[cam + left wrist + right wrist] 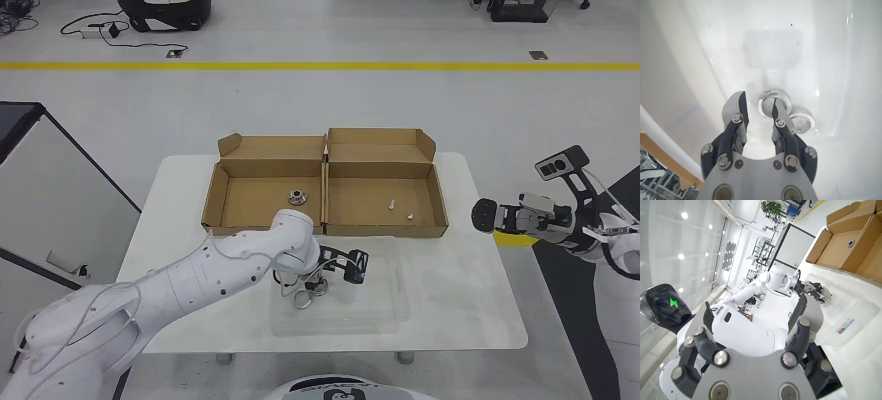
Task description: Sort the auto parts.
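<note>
Two shiny metal rings lie side by side in a clear plastic tray [385,300] at the table's front. My left gripper [758,98] is down in the tray and open. One finger stands inside the nearer ring [765,98], the other outside it, with the wall of the ring between the pads. The second ring [803,118] lies just beyond, touching or almost touching the first. In the top view the left gripper [312,286] is over the tray's left part. My right gripper [755,302] is open and holds nothing; it hangs off the table's right edge [485,215].
Two open cardboard boxes stand at the back of the table. The left box [225,200] holds a flanged metal part [297,194]. The right box [432,195] holds a small bolt [392,206]. A white panel [40,180] stands left of the table.
</note>
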